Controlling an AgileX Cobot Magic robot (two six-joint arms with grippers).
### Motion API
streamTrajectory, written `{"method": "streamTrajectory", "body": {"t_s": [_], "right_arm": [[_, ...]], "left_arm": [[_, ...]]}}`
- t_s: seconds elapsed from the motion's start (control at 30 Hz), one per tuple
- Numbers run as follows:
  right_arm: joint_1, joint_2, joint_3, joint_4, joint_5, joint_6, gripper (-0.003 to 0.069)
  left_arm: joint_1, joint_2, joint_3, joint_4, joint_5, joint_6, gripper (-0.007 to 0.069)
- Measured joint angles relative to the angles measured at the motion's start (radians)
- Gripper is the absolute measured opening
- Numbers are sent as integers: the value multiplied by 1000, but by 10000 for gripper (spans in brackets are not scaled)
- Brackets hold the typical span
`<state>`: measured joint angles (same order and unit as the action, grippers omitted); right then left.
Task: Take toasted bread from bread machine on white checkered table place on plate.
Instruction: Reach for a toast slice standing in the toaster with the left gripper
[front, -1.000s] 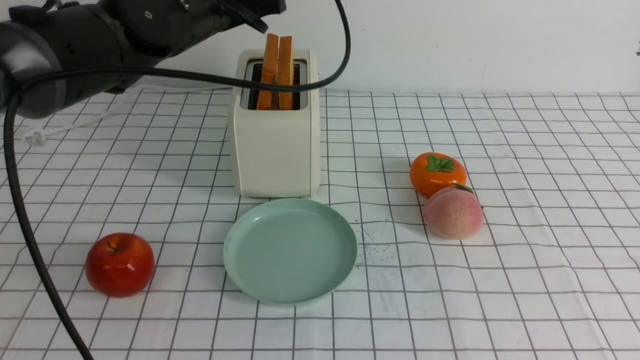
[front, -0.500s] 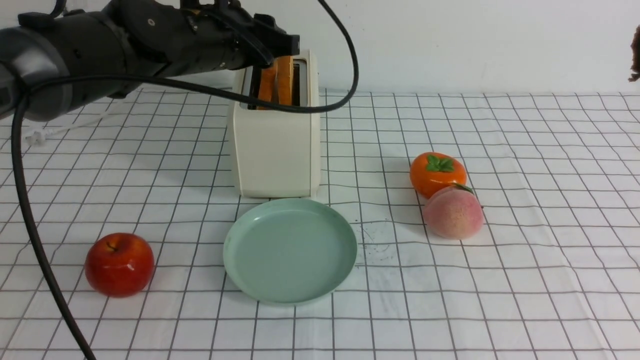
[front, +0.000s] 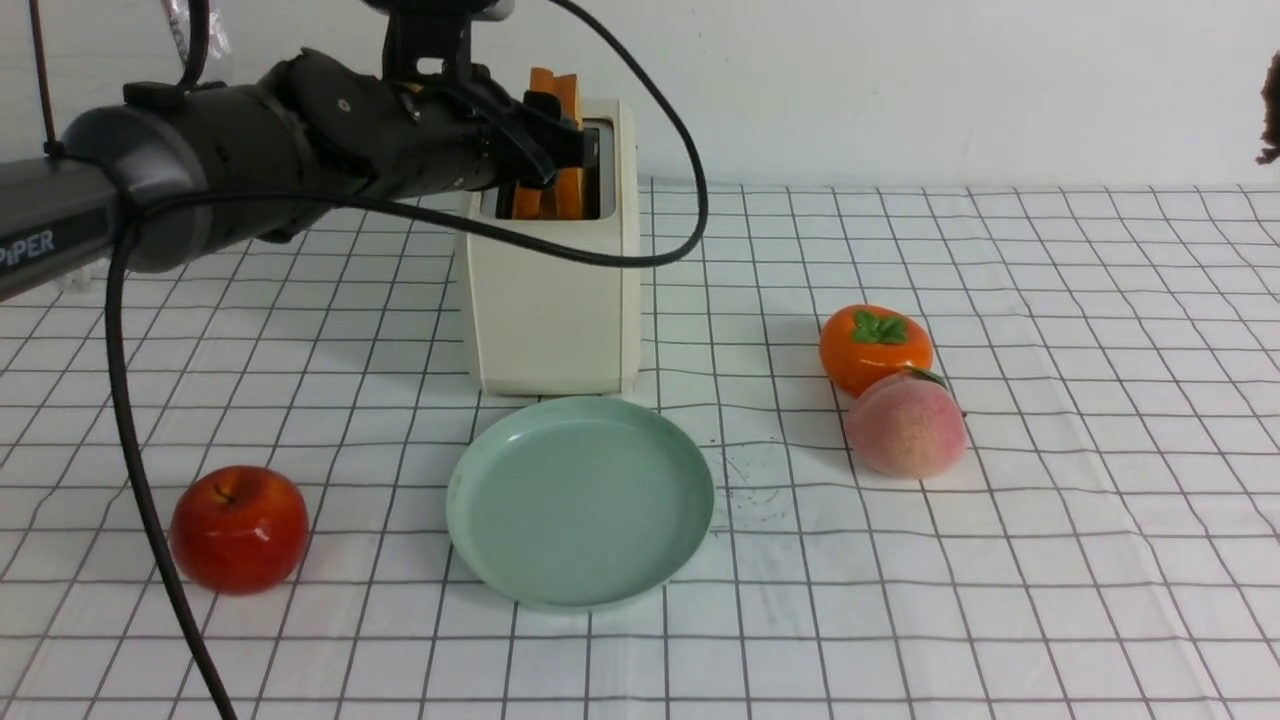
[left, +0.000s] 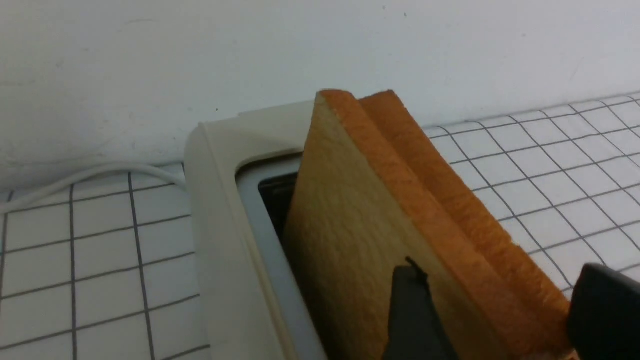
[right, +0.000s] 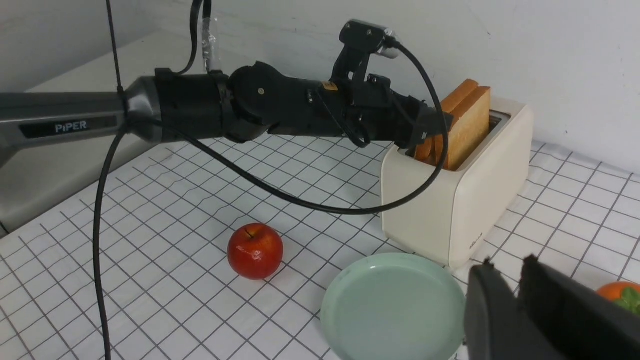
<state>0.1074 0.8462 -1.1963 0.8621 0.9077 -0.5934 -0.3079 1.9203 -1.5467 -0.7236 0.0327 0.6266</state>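
Now left jaws wide, straddling both toasted bread slices (left: 350, 240) in bread machine (front: 550, 300); right jaws narrow

- Toasted bread (front: 570, 195): two thick golden slices with orange-brown crusts, upright side by side in the slots, tops standing clear.
- Bread machine (front: 550, 300): boxy and cream-white, by the far edge of my worktop (front: 1000, 600).
- Plate (front: 580, 500): round, mint-green, flat just on my side of the bread machine.
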Motion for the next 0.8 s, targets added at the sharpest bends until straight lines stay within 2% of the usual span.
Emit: {"method": "streamTrajectory", "body": {"t_s": [0.33, 0.57, 0.8], "right_arm": [[0, 0, 0, 6, -29, 0, 95], [0, 0, 0, 7, -30, 0, 97], [0, 0, 0, 7, -30, 0, 105]], "left_arm": [[-2, 16, 0, -4, -56, 3, 389], [-2, 30, 0, -6, -210, 6, 386], [1, 36, 1, -9, -162, 7, 385]]}}
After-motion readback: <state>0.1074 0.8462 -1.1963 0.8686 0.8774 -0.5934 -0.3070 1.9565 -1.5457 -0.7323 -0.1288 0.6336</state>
